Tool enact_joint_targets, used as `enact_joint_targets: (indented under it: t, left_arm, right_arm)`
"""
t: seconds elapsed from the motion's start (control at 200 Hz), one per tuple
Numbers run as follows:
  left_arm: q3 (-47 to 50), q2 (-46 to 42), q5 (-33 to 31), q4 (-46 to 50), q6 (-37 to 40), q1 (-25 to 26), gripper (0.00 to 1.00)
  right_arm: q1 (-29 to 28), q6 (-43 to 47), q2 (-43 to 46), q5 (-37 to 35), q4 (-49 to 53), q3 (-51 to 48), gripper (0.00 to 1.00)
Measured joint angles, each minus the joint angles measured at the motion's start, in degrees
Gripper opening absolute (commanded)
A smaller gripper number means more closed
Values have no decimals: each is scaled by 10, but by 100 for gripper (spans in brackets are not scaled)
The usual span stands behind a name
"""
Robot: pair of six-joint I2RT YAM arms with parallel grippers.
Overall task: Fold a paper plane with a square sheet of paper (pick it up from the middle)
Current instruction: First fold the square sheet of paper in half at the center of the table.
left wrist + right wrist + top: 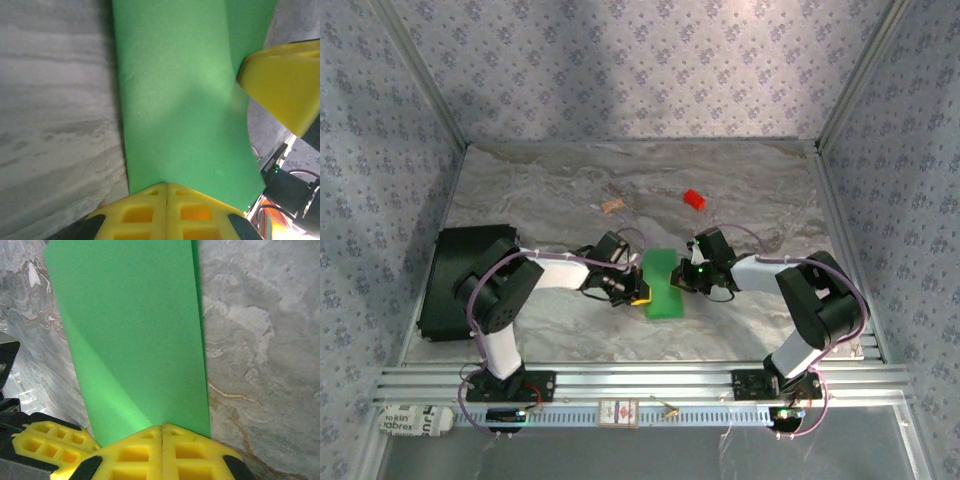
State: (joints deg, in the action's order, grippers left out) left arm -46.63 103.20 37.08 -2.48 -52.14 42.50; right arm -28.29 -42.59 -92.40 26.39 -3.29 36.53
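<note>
Left end effector (166,187) is pinched fully closed. The square sheet of paper (180,100) runs right under its yellow fingertips, so I'd say it's pressing that edge down. Same deal with the right end effector (162,427): clamped tight, green paper lying flat under the fingertips. From above, the sheet sits between the two, mid-surface, and reads as a narrow strip, so it's probably folded over. There's a soft diagonal shadow on it in the right wrist view.

What worries me is that both grippers are pressing on thin paper from opposite sides. If the arms drift apart, it tears or slips out from under one. If they push together, it buckles and you get a crooked crease in the wrong spot. The layers could also slide and wreck the alignment.

The red block (694,199) and tan cork bit (612,207) are well apart from it on the marble surface (540,190), so no issue there.
</note>
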Motion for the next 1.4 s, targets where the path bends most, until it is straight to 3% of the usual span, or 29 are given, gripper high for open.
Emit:
enact_joint_targets:
  t: [0.575, 1.094, 1.399]
  left_arm:
    - [18, -59, -16, 13, 0, 6, 0]
    - [29, -19, 2, -7, 17, 28, 0]
    - [71, -68, -11, 1, 28, 29, 0]
  right_arm:
    - [0, 0, 0, 0, -5, -3, 0]
    - [-1, 0, 2, -1, -11, -7, 0]
    - [-2, 0, 3, -3, -12, -8, 0]
